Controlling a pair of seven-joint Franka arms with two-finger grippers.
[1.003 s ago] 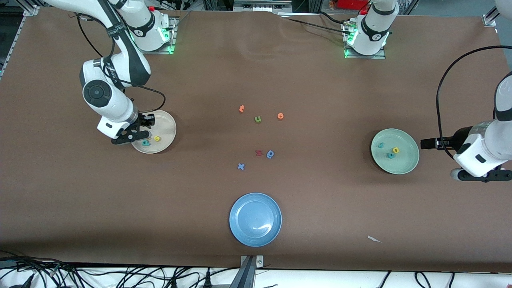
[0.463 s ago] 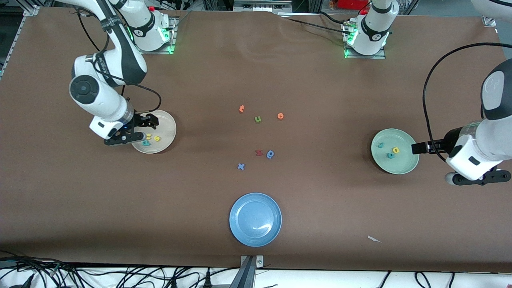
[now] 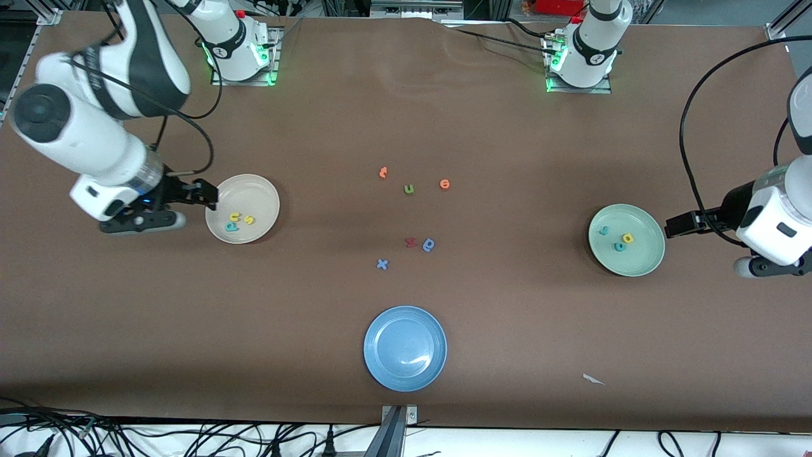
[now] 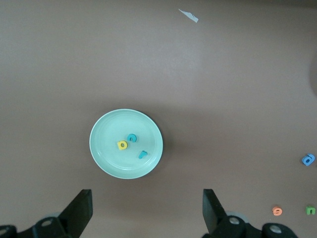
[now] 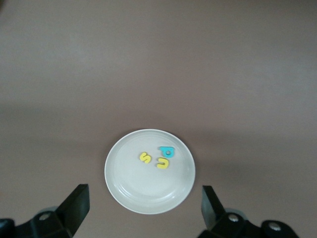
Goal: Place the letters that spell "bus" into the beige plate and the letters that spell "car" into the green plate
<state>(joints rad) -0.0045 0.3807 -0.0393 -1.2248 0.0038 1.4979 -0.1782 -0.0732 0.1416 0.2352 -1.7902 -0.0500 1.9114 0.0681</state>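
A: Where do my grippers stand?
B: My right gripper hangs spread and empty beside the beige plate, which holds the teal "b", "u", "s". My left gripper, likewise wide and empty, hangs beside the green plate holding "c", "a", "r".

Setting: robotics laboratory. Evidence: two white robot arms bolted on metal base plates with green status lights, standing along one edge of a large table covered in plain brown sheet. Aluminium framing at the table corners. Loose black cables bundled along the table's edge nearest the front camera; more cabling runs from the bases. Props are small foam letters and plastic plates, laid out as for a trial.
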